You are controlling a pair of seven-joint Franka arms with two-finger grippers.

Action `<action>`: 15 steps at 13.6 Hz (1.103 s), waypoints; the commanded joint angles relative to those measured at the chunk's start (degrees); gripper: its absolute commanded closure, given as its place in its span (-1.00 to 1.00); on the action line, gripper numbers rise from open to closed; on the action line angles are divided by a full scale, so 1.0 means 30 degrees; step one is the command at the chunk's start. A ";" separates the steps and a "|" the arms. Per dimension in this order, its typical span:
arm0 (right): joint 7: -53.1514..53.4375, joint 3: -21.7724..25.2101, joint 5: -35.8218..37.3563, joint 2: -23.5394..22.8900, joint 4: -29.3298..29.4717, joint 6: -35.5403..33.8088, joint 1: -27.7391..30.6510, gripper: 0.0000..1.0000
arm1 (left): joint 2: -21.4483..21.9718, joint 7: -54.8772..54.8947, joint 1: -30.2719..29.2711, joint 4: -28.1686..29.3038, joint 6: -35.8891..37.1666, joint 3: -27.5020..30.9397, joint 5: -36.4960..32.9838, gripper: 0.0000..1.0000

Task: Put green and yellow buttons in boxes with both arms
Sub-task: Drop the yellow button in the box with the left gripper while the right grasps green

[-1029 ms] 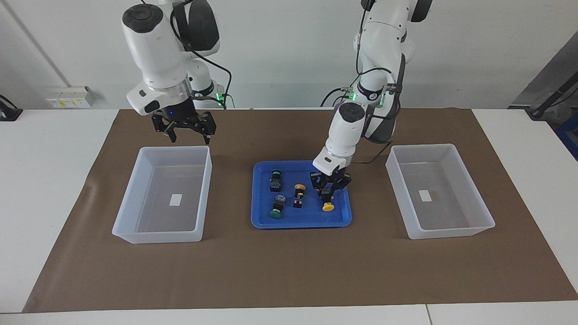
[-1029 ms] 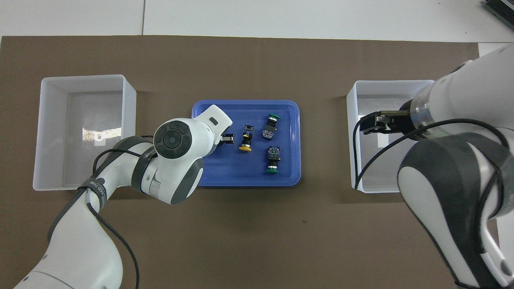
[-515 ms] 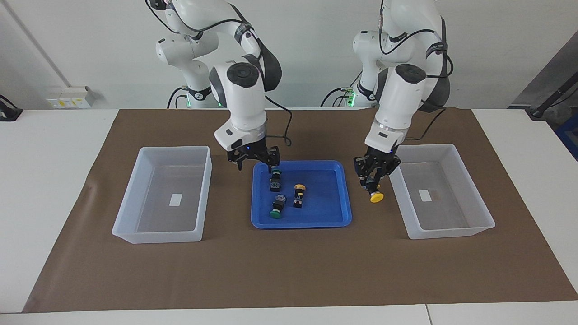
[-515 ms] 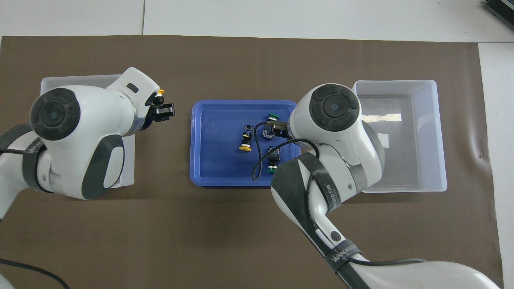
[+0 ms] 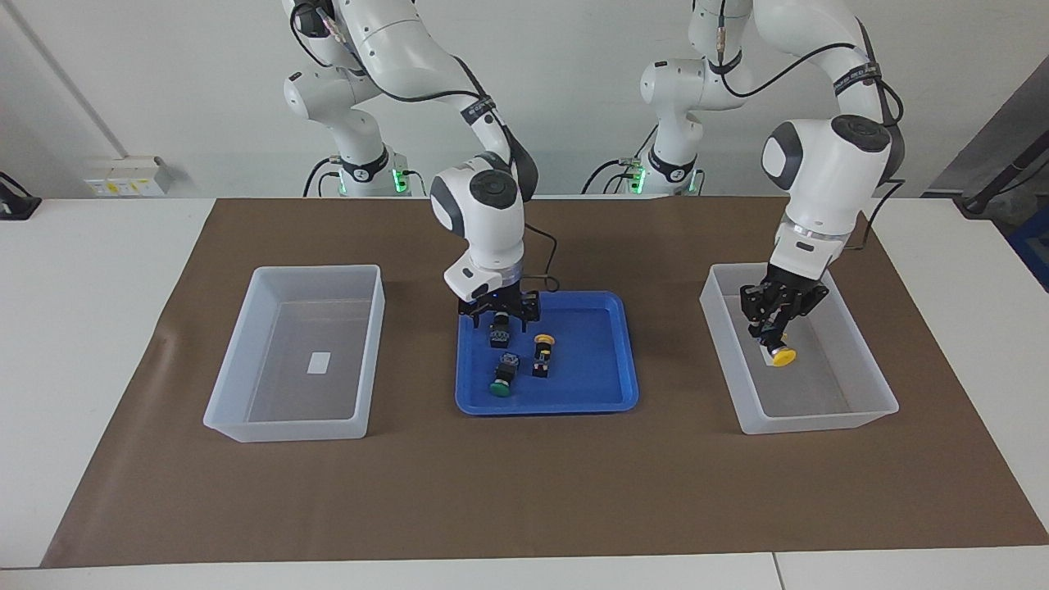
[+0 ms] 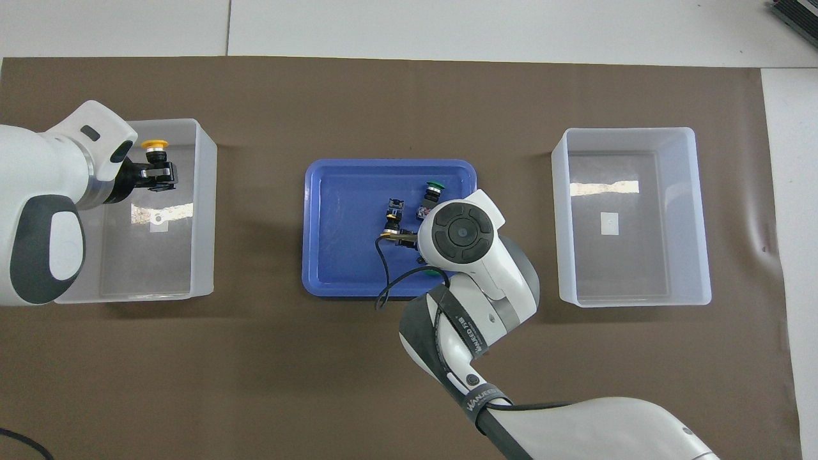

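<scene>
Right-arm box [image 5: 283, 430], standing well apart from the blue tray [image 5: 545, 406] toward the right arm's end of the bench [image 5: 98, 369], holds nothing but its white label [image 5: 319, 362]. The right end effector [image 5: 498, 315], which hung over that box a second ago, has swung across to the tray's robot-side edge. It hangs low there, released, its fingers spread either side of the first green button [image 5: 498, 334]; whether it touches the button cannot be told. The second green button [image 5: 502, 378] and the tray's yellow button [image 5: 542, 354] lie farther from the robots in the same tray. Away from the tray toward the left arm's end, the left end effector [image 5: 770, 332] was down in the tray a second ago. It now hangs over the left-arm box [image 5: 819, 422], clenched on the carried yellow button [image 5: 783, 356]. No button lies in either box yet, but the first drop looks close, and the right arm appears to be starting its own pick alongside.
</scene>
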State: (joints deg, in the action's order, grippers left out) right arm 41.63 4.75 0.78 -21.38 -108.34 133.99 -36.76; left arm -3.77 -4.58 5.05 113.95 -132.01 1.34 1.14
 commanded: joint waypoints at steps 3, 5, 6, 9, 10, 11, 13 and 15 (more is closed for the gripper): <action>0.0273 0.0087 0.0180 -0.0284 -0.0332 0.1010 -0.0256 -0.96 | -0.0118 0.2435 -0.1331 0.1331 -0.1844 -0.0242 0.0148 1.00; 0.0331 0.0087 0.0180 -0.0517 -0.0332 0.1304 -0.0314 -0.63 | -0.0207 0.3481 -0.1710 0.1889 -0.2344 -0.0242 0.0148 1.00; 0.0360 0.0087 0.0180 -0.0518 -0.0332 0.1305 -0.0315 -0.39 | -0.0323 0.4012 -0.1770 0.1890 -0.2549 -0.0242 0.0148 1.00; 0.0332 0.0116 0.0560 -0.0489 -0.0216 0.1101 -0.0286 1.00 | -0.2367 0.4457 -0.1975 0.1628 -0.4386 -0.0213 0.0118 1.00; 0.0273 0.0116 0.0589 -0.0460 -0.0070 0.0926 -0.0256 1.00 | -0.2810 0.4457 -0.1976 0.1568 -0.5005 -0.0213 0.0118 1.00; 0.0099 0.0145 0.0590 -0.0286 0.0106 0.0489 -0.0053 1.00 | -0.3337 0.4428 -0.1976 0.1307 -0.5128 -0.0213 0.0118 1.00; 0.0039 0.0233 0.0561 0.0794 0.0835 -0.1524 0.0066 1.00 | -0.4363 0.4427 -0.1975 0.0633 -0.5303 -0.0213 0.0118 1.00; 0.0039 0.0292 0.0502 0.2082 0.1366 -0.3026 0.0502 1.00 | -0.4865 0.4398 -0.1975 0.0367 -0.5627 -0.0213 0.0118 0.62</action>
State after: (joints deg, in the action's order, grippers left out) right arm 41.63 5.92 1.36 -19.51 -104.83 128.90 -36.87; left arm -16.84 7.61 -0.26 116.97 -148.08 1.13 1.21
